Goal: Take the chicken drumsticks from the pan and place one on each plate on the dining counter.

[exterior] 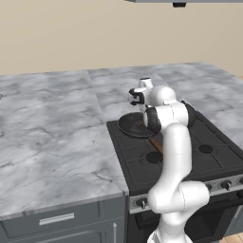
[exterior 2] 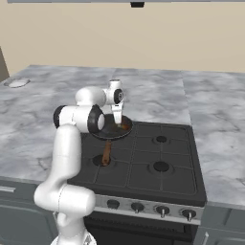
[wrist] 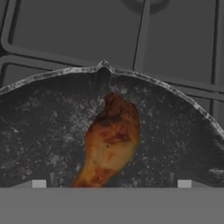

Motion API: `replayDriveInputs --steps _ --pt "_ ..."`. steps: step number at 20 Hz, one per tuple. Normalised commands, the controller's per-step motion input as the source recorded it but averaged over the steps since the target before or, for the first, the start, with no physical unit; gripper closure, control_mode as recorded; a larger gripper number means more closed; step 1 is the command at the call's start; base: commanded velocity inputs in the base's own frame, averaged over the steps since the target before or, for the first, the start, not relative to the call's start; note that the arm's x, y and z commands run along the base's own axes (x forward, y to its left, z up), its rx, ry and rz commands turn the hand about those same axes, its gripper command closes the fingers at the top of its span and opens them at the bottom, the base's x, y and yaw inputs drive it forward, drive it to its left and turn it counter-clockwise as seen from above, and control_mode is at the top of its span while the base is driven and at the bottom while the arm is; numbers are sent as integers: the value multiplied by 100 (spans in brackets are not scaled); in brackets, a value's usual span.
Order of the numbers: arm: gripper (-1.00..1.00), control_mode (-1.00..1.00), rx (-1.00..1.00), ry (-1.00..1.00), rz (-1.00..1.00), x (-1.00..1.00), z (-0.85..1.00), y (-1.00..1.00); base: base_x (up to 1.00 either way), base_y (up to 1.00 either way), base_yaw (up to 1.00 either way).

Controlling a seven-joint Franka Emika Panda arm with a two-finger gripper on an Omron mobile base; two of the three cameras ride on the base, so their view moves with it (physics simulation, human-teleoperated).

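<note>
The spread end effector [wrist: 111,183] hangs directly over a chicken drumstick [wrist: 111,142] in the pan [wrist: 39,127].

— How is the light in this kitchen?

— Even and soft, rather bright on the wall and on the marbled worktop [exterior: 52,123]. I see no strong glare anywhere. The white arm [exterior 2: 67,143] is shaded gently on its lower side.

— And the sharpness?

— Both base views are a little coarse and soft. The hand view is dimmer and blurry; the pan [wrist: 39,127] looks grainy, and the drumstick [wrist: 111,140] has only a weak shine.
</note>
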Motion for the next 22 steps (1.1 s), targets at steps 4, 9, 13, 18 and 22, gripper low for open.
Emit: replayDriveInputs --steps 4,9,13,18,22 --pt "-100 -100 4 -19 0 -21 -27 -7 0 0 0" --pt "-100 -100 3 -18 -2 -24 -39 0 0 0 0" --pt "-100 -100 0 -1 -3 -9 -27 0 0 0 0" --pt "-100 -100 1 0 0 9 -15 0 0 0 0" --pt "100 -100 1 0 0 0 -9 0 0 0 0"
